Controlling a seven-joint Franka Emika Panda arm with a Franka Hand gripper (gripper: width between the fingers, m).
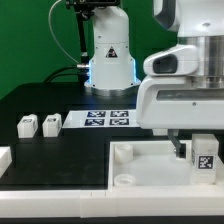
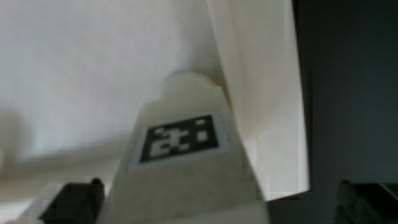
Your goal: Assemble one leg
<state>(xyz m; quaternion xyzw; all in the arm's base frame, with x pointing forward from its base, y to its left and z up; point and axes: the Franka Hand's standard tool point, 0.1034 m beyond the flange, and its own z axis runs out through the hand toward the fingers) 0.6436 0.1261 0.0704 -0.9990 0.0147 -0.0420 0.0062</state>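
A white leg (image 1: 204, 156) with a black-and-white tag stands upright at the right end of the large white tray (image 1: 130, 165). My gripper (image 1: 195, 150) hangs over it, its jaws either side of the leg. In the wrist view the leg (image 2: 178, 140) runs up the middle over the tray's white floor (image 2: 89, 70). One dark fingertip (image 2: 80, 202) is close to the leg's side, and the other fingertip (image 2: 368, 200) stands off with a dark gap. The gripper (image 2: 217, 208) looks open. Two more legs (image 1: 27, 126) (image 1: 50, 124) lie on the black table at the exterior view's left.
The marker board (image 1: 105, 119) lies flat behind the tray. The robot's white base (image 1: 108, 55) stands at the back. Another white part (image 1: 4, 158) shows at the exterior view's left edge. The tray's raised rim (image 1: 60, 185) runs along the front.
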